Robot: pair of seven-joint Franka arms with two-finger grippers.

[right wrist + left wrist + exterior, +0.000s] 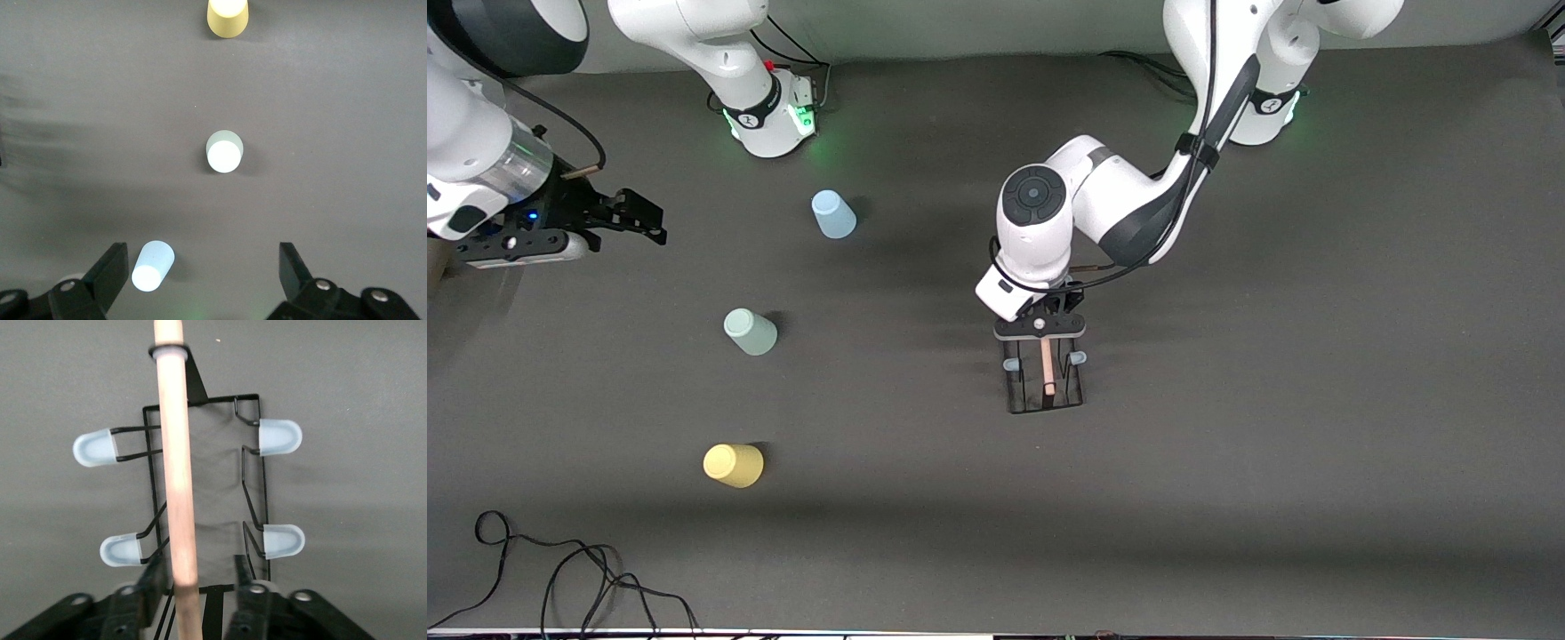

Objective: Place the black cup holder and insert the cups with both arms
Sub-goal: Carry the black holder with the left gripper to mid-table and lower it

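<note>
Black cup holder stands placed, left gripper jaws narrowly parted astride its handle; right gripper gapes wide, cups uninserted.

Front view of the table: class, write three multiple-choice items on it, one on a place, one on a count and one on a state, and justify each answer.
1. Which cup stands nearest the front camera?
A. the light blue cup
B. the pale green cup
C. the yellow cup

2. How many cups are on the table?
A. two
B. three
C. four

3. How does the right gripper stand, over the right arm's end of the table?
A. jaws open, holding nothing
B. shut on a cup
C. shut on a spoon

Answers:
1. C: it lies lowest in the front view.
2. B: only the light blue, pale green and yellow cups show.
3. A: its wrist view shows the jaws wide apart, gripping nothing.
</note>
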